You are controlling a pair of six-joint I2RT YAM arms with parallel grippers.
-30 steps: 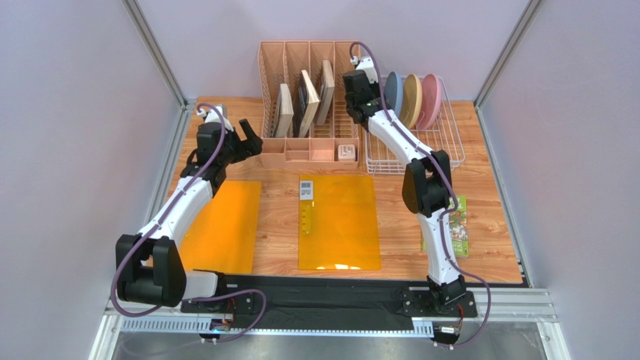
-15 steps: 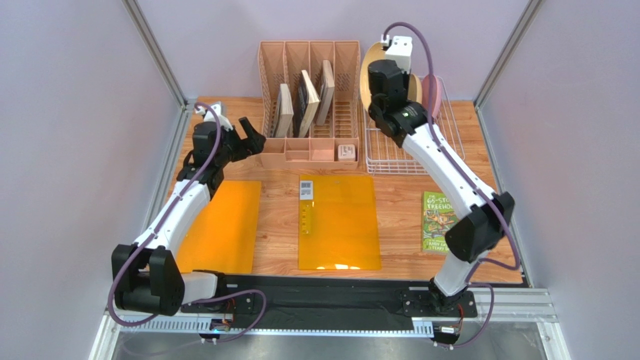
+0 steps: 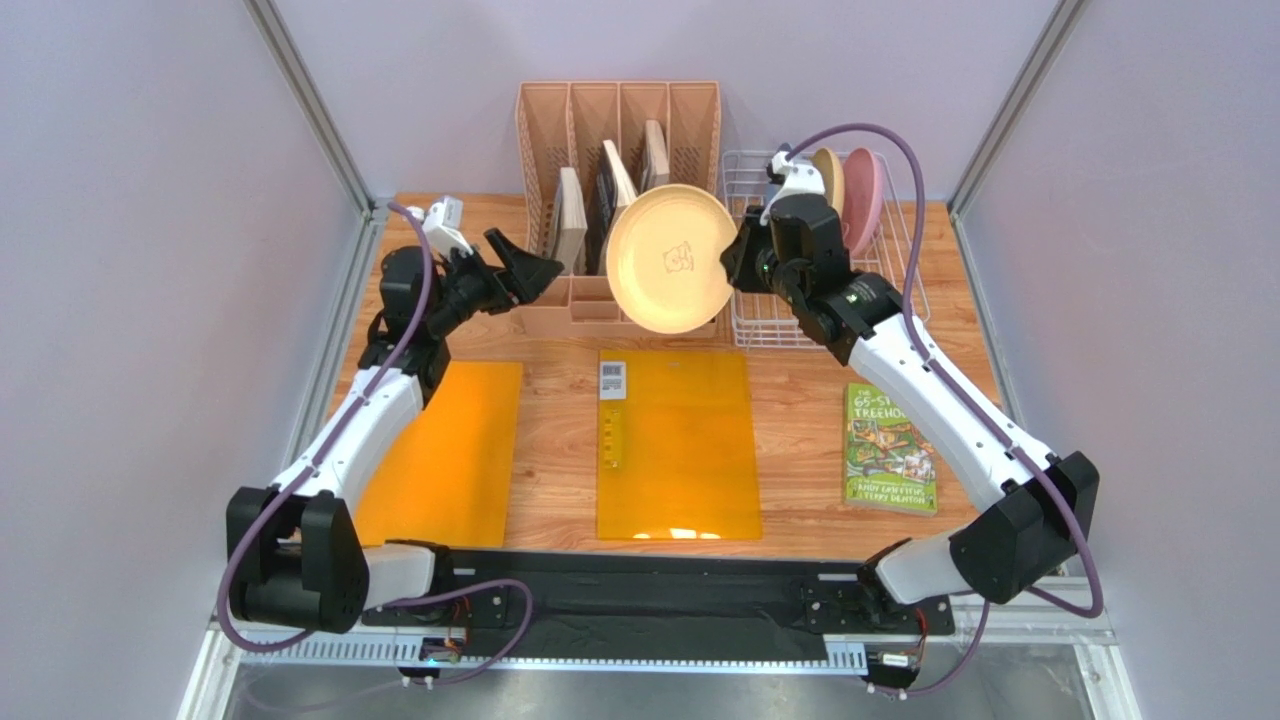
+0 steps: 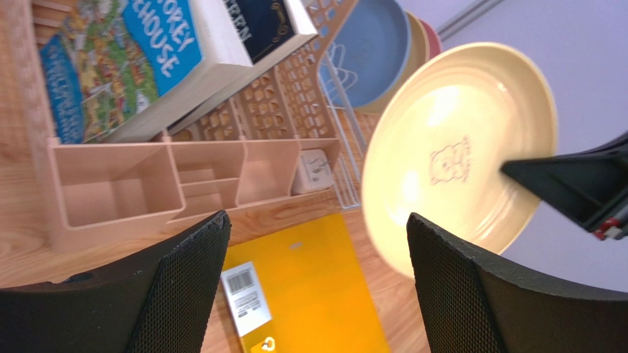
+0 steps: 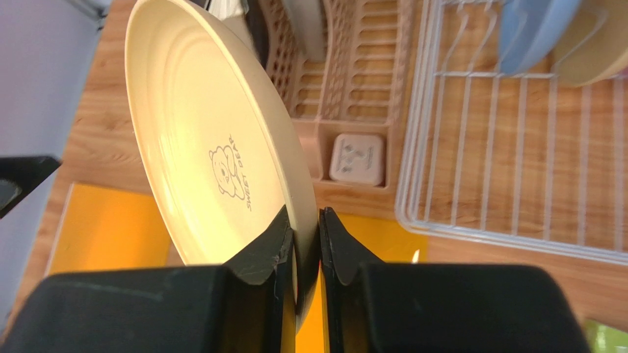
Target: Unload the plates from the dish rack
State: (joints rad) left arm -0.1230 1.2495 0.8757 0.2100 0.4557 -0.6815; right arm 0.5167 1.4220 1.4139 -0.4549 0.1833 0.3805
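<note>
Nearest, an orange mat [image 3: 676, 450] lay on the table [image 3: 796, 405], a green book [image 3: 890, 450] to its right; beyond it, the right gripper [image 3: 736, 258] was clamped on the right-hand rim of the pale yellow plate [image 3: 669, 258], which hung in the air to that gripper's left, before the pink-beige organizer [image 3: 571, 312]; the plate stood tilted on edge, its bear-printed face turned up and toward the left gripper [image 3: 526, 267], whose jaws gaped wide around nothing, apart from the plate; farthest back, the blue plate [image 5: 534, 29], tan plate [image 3: 828, 177] and pink plate [image 3: 863, 195] stood upright in the white wire dish rack [image 3: 902, 285].
</note>
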